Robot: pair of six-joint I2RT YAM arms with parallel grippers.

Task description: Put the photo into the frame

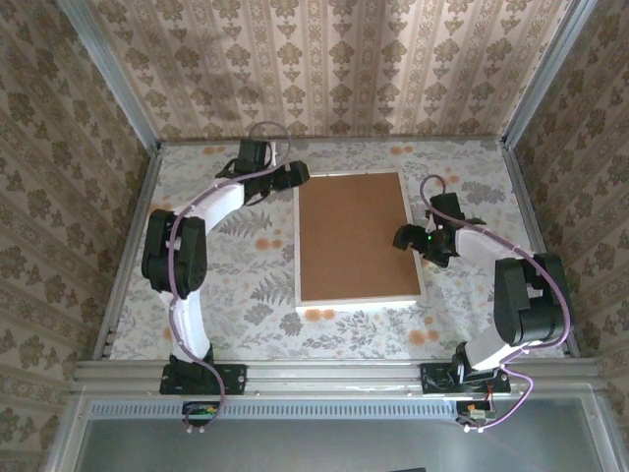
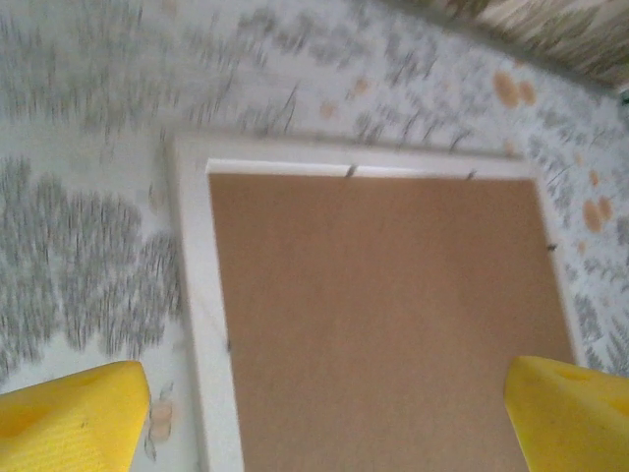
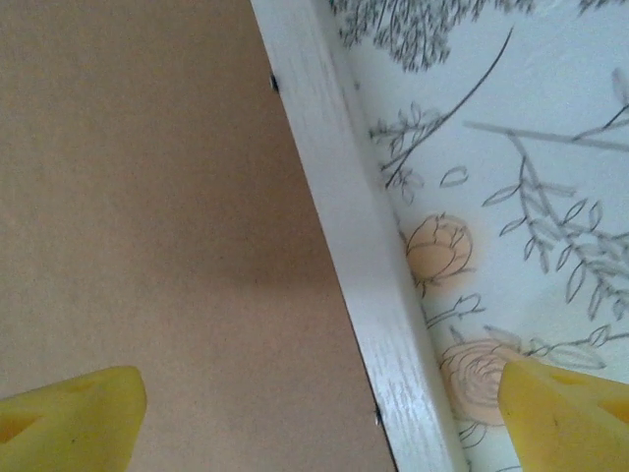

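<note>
While the frame lay flat mid-picture in the top view, brown board up, long axis running top to bottom, the right gripper hung spread and empty astride its right edge, closer than the left gripper, likewise spread, by the upper-left corner.
</note>
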